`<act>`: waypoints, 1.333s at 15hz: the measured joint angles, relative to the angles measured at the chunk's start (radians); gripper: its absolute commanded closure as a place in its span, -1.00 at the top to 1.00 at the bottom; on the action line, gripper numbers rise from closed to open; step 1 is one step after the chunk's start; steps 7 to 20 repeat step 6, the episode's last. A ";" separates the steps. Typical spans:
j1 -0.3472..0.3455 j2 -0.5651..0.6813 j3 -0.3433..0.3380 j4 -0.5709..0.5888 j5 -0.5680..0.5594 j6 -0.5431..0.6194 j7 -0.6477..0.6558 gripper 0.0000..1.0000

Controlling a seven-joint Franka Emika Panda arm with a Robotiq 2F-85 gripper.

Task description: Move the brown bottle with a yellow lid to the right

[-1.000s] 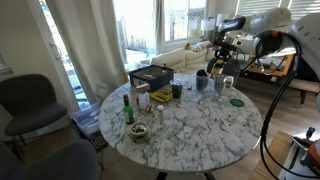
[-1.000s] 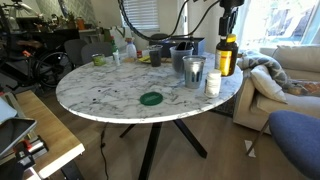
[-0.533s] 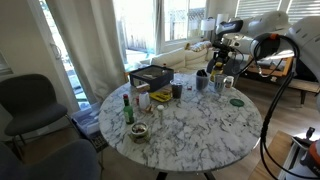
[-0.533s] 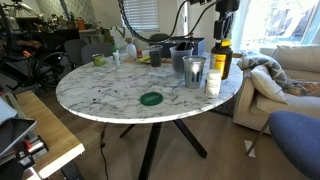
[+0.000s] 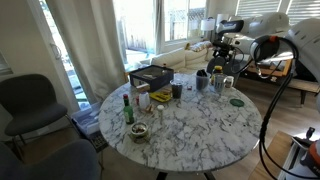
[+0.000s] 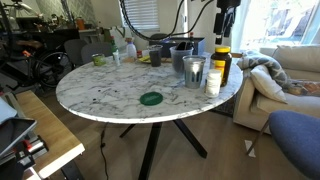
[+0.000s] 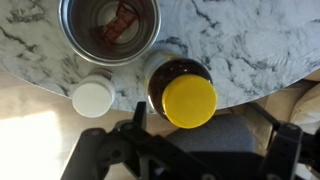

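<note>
Brown bottle (image 6: 221,62) seemingly behind white container (image 6: 212,84)

The bottle (image 7: 189,100) sits on the table (image 7: 250,40), right at its edge and straight under my claw (image 6: 223,33), with a gap between. In the wrist view a cup (image 7: 68,45) stands just up-left of it, and a small jar (image 7: 92,98) just to its left. A coaster (image 6: 151,98) lies well apart, near the table's edge.

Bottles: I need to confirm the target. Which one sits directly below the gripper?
The brown bottle with a yellow lid, under the gripper; the slim green bottle stands far from it.
</note>
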 measured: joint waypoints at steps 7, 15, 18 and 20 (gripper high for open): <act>-0.005 -0.025 0.091 0.130 0.001 -0.059 -0.121 1.00; -0.005 -0.025 0.091 0.130 0.001 -0.059 -0.121 1.00; -0.005 -0.025 0.091 0.130 0.001 -0.059 -0.121 1.00; -0.005 -0.025 0.091 0.130 0.001 -0.059 -0.121 1.00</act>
